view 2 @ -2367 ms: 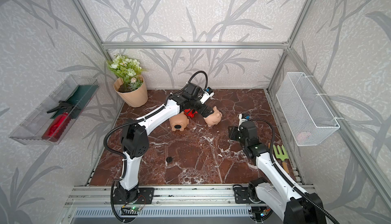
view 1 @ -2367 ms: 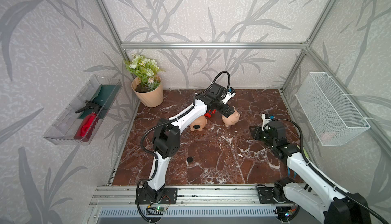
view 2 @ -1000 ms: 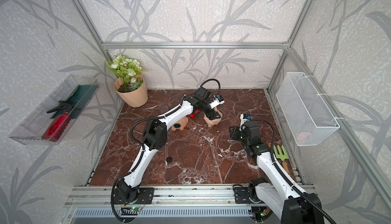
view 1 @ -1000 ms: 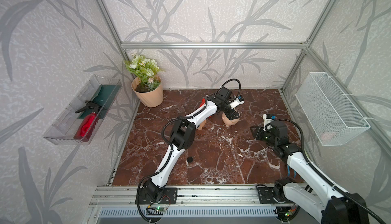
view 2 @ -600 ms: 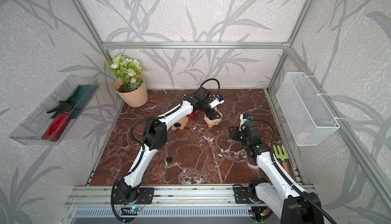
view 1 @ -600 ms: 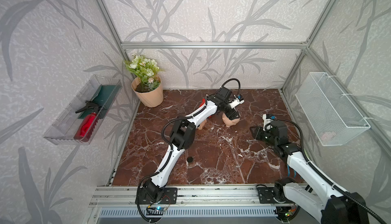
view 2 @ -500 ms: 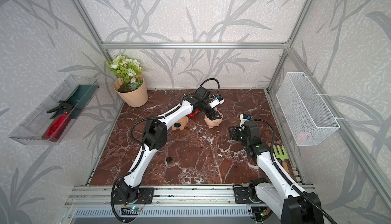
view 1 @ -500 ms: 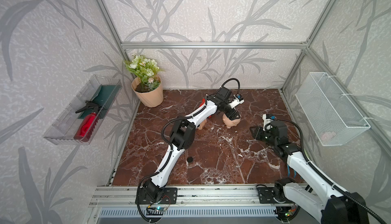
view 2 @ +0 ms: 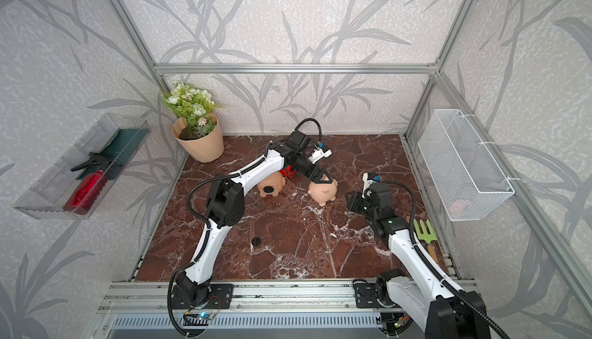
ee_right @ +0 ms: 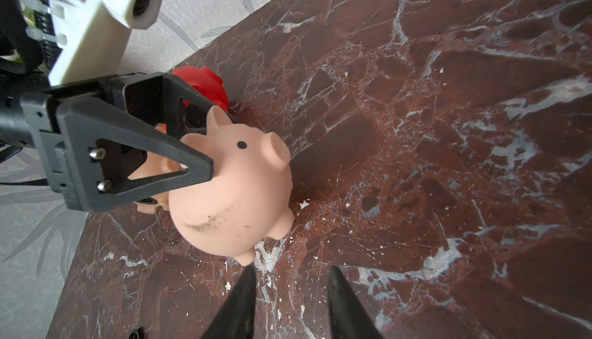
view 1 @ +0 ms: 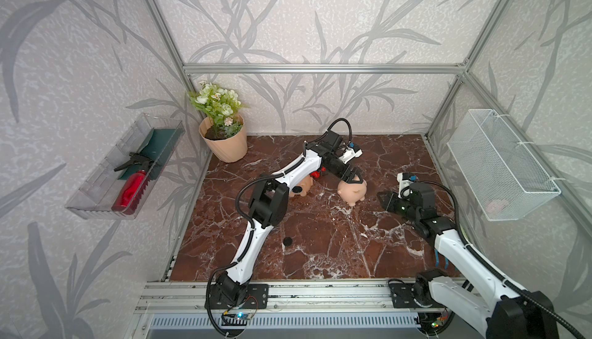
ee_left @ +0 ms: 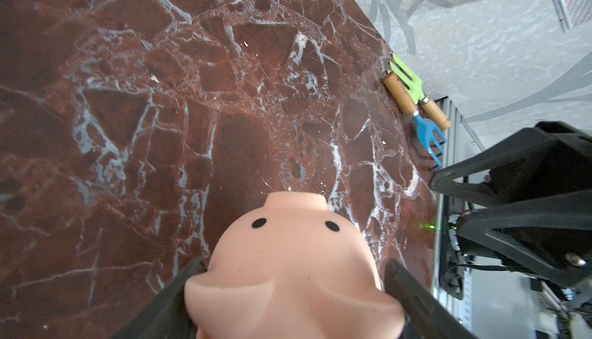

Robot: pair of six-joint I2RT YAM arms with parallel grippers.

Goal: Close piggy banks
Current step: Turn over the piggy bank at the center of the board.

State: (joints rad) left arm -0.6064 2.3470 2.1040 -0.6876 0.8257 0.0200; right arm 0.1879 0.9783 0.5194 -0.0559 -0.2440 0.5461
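left end effector (view 1: 352, 178): clamped on peach piggy bank (view 1: 351, 192) | right end effector (view 1: 383, 200): jaws apart, empty, just right of it | axis: snout seems to point right, slightly toward the far side

Scanning for lettering, finding nothing legible: no text, label, brand or number on the peach piggy bank (ee_right: 230, 199), on the flowerpot (view 1: 228, 148), on the red bottle (view 1: 129, 190), or on the white camera mount (ee_right: 96, 17).
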